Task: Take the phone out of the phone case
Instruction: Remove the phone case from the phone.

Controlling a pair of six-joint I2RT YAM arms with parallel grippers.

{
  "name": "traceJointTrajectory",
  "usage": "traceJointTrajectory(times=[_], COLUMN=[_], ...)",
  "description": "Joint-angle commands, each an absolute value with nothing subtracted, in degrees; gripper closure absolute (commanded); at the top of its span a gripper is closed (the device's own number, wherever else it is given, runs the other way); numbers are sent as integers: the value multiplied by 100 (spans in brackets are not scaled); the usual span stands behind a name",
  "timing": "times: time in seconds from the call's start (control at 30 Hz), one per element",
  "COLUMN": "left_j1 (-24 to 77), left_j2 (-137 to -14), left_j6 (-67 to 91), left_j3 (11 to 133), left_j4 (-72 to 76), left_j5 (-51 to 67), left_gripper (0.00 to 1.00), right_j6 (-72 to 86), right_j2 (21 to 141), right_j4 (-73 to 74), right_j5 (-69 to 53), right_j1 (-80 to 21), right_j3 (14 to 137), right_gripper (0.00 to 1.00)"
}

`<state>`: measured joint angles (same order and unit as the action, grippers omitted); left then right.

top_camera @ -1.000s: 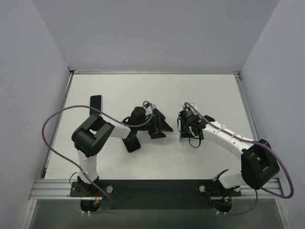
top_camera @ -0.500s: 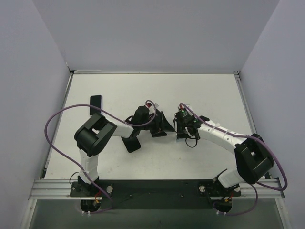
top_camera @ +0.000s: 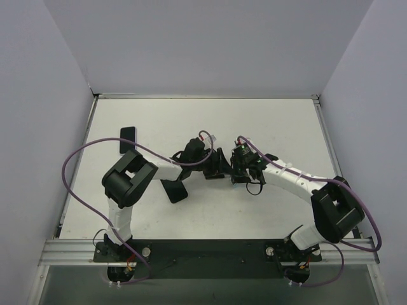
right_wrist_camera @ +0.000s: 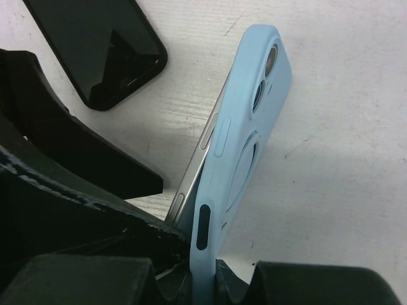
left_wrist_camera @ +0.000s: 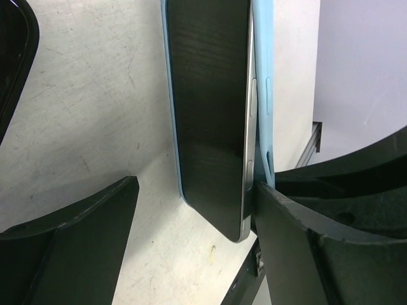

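Observation:
The phone (left_wrist_camera: 210,114), dark-screened with a silver edge (right_wrist_camera: 200,159), stands on its side in a light blue phone case (right_wrist_camera: 248,127). Its silver edge is lifted away from the case wall on one long side. My right gripper (right_wrist_camera: 205,283) is shut on the case's thin lower edge. My left gripper (left_wrist_camera: 191,216) is open around the phone's lower corner. Its right finger (left_wrist_camera: 299,248) touches the phone and case edge, while its left finger (left_wrist_camera: 70,235) stands clear of the screen. In the top view both grippers (top_camera: 219,164) (top_camera: 238,170) meet at mid-table.
A glossy black phone (right_wrist_camera: 95,51) lies flat just beyond the left gripper. Another black slab (top_camera: 173,189) lies under the left forearm, and a third (top_camera: 128,138) at the far left. Purple cables loop off both arms. Walls enclose the table.
The left gripper has shifted slightly and is closing around the phone's corner, its jaws a little narrower. The right gripper has shifted slightly left, still gripping the case.

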<state>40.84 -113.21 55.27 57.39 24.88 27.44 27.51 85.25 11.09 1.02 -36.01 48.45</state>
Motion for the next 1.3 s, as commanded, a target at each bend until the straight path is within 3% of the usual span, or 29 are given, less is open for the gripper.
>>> traceJointTrajectory(times=[0.0, 0.13, 0.37, 0.6, 0.63, 0.73, 1.27], left_j1=[4166, 4227, 4385, 4518, 4518, 4518, 4245], left_j2=[-11365, -11329, -11522, -11672, -11672, -11707, -10829], left_j6=[5072, 4852, 4491, 4456, 4404, 4298, 4017], left_j3=[6073, 6134, 6556, 6776, 6794, 6926, 6750], left_j4=[2049, 1802, 1187, 976, 932, 686, 79], left_j5=[2585, 2453, 2224, 2232, 2215, 2224, 1898], left_gripper=[18, 23, 41, 75, 85, 100, 100], right_j6=[2839, 2856, 2883, 2900, 2900, 2927, 2786], right_j2=[9035, 9026, 8974, 8851, 8816, 8614, 6619], right_j4=[826, 826, 861, 1019, 1037, 1090, 1924], right_j5=[-483, -510, -624, -580, -589, -563, -185], right_j1=[-3665, -3665, -3648, -3639, -3630, -3569, -2901], right_j3=[4658, 4684, 4737, 4799, 4790, 4685, 4192], right_gripper=[100, 100, 100, 100, 100, 100, 100])
